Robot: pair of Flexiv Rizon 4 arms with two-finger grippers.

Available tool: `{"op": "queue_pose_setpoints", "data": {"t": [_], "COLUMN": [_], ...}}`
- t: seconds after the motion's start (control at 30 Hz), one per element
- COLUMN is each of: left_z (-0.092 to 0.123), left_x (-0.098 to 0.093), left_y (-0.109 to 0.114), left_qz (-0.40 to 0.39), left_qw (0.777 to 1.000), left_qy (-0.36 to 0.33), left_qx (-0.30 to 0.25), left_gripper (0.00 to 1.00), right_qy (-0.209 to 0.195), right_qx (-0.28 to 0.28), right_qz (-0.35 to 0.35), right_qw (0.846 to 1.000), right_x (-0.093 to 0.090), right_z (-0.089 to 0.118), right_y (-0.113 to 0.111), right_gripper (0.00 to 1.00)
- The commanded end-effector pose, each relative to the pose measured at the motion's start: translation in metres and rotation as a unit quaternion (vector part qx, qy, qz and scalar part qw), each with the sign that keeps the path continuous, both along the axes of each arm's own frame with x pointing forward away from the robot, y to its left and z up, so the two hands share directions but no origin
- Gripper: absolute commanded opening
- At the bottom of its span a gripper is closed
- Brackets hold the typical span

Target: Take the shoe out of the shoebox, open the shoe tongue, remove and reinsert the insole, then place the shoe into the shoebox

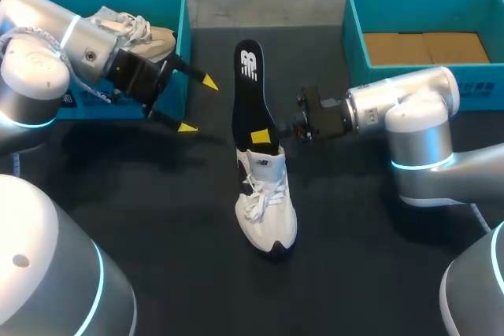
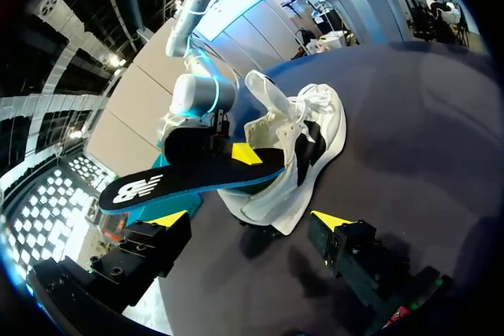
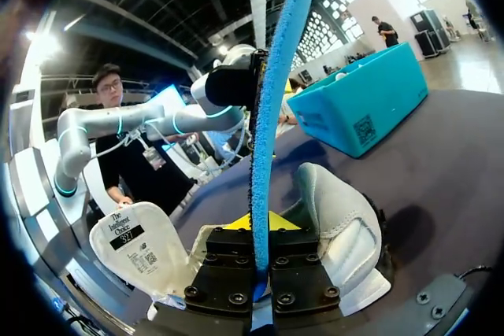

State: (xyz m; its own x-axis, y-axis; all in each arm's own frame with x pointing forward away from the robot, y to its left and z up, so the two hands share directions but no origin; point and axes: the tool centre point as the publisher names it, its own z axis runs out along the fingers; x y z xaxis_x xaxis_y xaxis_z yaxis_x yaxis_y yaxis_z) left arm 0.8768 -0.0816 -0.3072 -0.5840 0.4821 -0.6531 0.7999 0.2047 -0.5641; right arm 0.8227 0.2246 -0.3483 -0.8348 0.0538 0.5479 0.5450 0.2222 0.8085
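Observation:
A white shoe (image 1: 268,210) stands on the black table (image 1: 157,226) in the middle, toe toward me. A black insole (image 1: 250,92) with a blue edge rises out of its opening, one end still inside. My right gripper (image 1: 268,136) is shut on the insole's lower part just above the shoe. In the right wrist view the insole (image 3: 272,108) runs edge-on up from that gripper (image 3: 260,224), with the shoe (image 3: 342,226) and its pulled-out tongue (image 3: 140,248) beneath. My left gripper (image 1: 198,105) hangs open left of the insole, holding nothing; in its own view it (image 2: 250,222) faces the shoe (image 2: 303,147).
A teal shoebox (image 1: 177,5) at the back left holds a second pale shoe (image 1: 138,31). Another teal box (image 1: 354,17) at the back right has only brown cardboard in its bottom. My left arm crosses the front of the left box.

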Motion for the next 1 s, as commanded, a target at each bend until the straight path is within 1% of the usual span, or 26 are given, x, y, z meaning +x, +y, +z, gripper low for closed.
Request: {"op": "queue_pose_setpoints", "data": {"t": [0.03,0.23,0.5,0.93,0.97,1.0], "left_z": [0.0,-0.001,-0.001,-0.002,-0.001,-0.001], "left_x": [0.001,0.002,0.0,-0.002,-0.003,-0.003], "left_y": [0.001,0.001,-0.005,-0.008,-0.008,-0.008], "left_qz": [-0.002,-0.004,-0.009,-0.012,-0.012,-0.011], "left_qw": [1.0,1.0,1.0,1.0,1.0,1.0], "left_qy": [0.0,0.003,0.005,0.008,0.008,0.008], "left_qx": [0.0,0.002,0.0,-0.003,-0.003,-0.004], "left_gripper": [1.0,1.0,1.0,1.0,1.0,1.0], "right_qy": [0.003,0.01,0.018,0.01,0.009,0.008], "right_qx": [-0.005,-0.008,-0.01,-0.015,-0.015,-0.016], "right_qz": [-0.002,-0.004,-0.001,0.004,0.004,0.004], "right_qw": [1.0,1.0,1.0,1.0,1.0,1.0], "right_x": [-0.007,-0.013,-0.019,-0.017,-0.016,-0.015], "right_z": [-0.007,-0.012,-0.014,-0.01,-0.009,-0.008], "right_y": [0.001,-0.005,-0.008,-0.013,-0.013,-0.013], "right_gripper": [0.0,0.0,0.0,0.0,0.04,0.02]}}
